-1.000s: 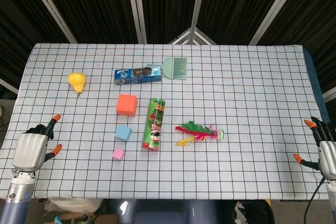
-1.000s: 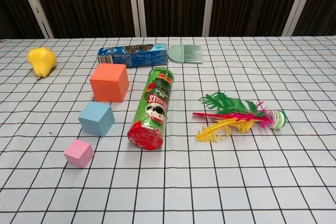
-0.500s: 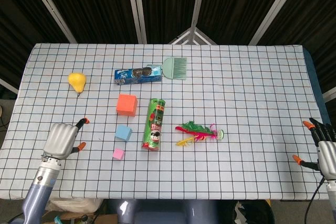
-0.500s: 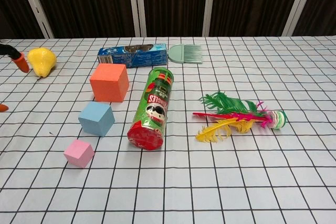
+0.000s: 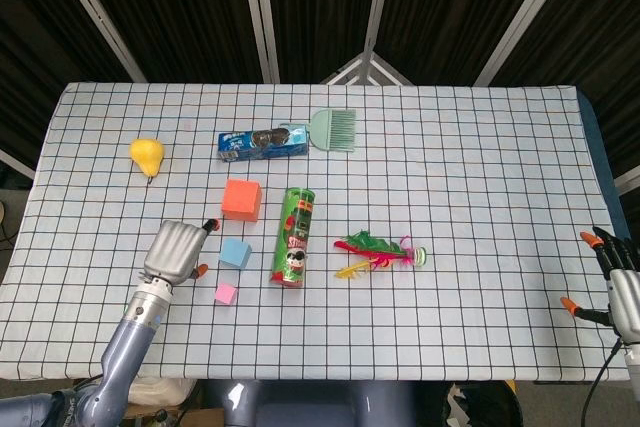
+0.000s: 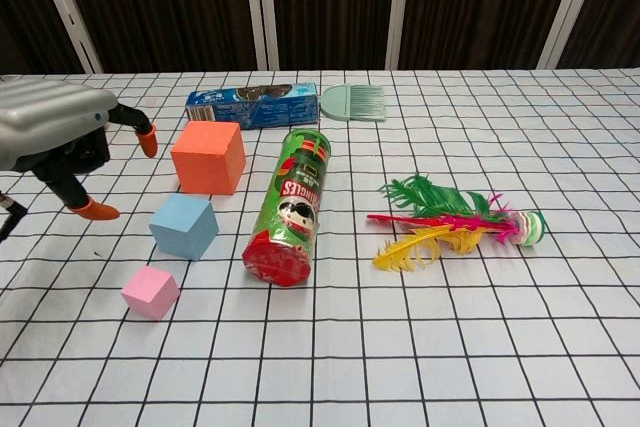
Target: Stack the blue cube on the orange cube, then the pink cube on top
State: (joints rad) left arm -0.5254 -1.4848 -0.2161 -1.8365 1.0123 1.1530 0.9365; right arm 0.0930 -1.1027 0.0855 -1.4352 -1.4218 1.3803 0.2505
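Observation:
The orange cube sits on the checked cloth left of centre. The smaller blue cube lies just in front of it, and the small pink cube is nearer still. My left hand hovers open just left of the blue cube, fingers spread and holding nothing, apart from the cubes. At the table's near right corner my right hand stays open and empty; the chest view does not show it.
A green Pringles can lies on its side right of the cubes. A feather toy, a blue cookie pack, a green brush and a yellow pear are spread around.
My left hand has moved from the near left table edge rightward and inward, arriving beside the blue cube and hiding the pear in the chest view. The right hand and the cubes have stayed put.

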